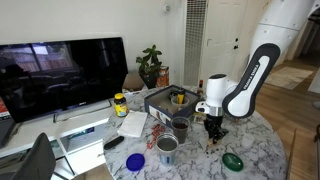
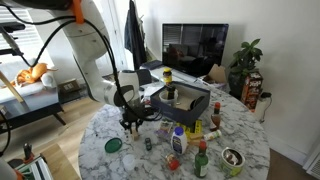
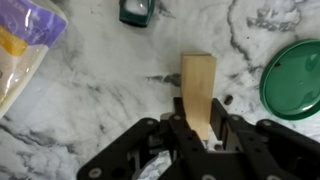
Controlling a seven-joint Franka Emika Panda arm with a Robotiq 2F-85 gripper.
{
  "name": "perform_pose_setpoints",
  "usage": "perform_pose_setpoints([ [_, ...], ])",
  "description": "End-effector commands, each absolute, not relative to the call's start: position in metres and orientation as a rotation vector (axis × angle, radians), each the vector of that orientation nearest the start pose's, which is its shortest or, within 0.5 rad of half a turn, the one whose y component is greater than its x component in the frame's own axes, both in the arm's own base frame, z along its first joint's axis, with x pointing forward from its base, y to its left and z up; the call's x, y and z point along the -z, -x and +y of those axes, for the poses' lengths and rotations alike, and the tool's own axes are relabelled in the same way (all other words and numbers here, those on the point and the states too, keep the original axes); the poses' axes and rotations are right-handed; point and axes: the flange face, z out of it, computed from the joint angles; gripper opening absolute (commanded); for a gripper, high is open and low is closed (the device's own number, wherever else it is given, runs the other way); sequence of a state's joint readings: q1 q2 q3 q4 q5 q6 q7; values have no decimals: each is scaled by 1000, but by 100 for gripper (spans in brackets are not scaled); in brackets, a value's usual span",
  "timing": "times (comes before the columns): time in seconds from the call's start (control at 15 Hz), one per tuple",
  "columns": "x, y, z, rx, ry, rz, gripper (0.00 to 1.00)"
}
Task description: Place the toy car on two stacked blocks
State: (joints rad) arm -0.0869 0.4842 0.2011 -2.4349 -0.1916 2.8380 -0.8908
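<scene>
Shows the gripper [image 3: 198,128] pinching a pale wooden block [image 3: 198,80] by its near end, above the marble table [image 3: 100,100]; cannot tell whether touching it or held just clear. Reads as the block-stacking step, with no second block in sight in the wrist view.

To do it well: find the base block first, keep the held one square, lower straight down, release only once seated flat, then withdraw vertically to avoid a nudge.

Puts the toy car [image 3: 137,10], apparently the teal shape cut by the top edge, beyond the block's far end, apart and not yet lifted. Places a green lid [image 3: 295,80] on one side, a purple-and-yellow bag [image 3: 25,45] on the other.

Offers no readable writing: bag print blurred, labels on the bottles [image 2: 178,143] too small.
</scene>
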Motion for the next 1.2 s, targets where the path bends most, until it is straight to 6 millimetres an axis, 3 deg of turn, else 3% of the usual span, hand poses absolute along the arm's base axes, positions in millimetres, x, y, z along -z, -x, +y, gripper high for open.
perform_pose_setpoints([
  [0.0,-104,-456,73,-63,2559,-1736,7],
  [0.33,-104,-455,73,-76,2550,-1745,7],
  [0.4,-103,-455,73,-80,2548,-1744,13],
  [0.47,-104,-455,74,-78,2550,-1741,52],
  [0.67,-104,-454,74,-85,2543,-1735,69],
  [0.93,-113,-455,69,-56,2566,-1718,98],
  [1.13,-128,-460,49,-25,2642,-1652,100],
])
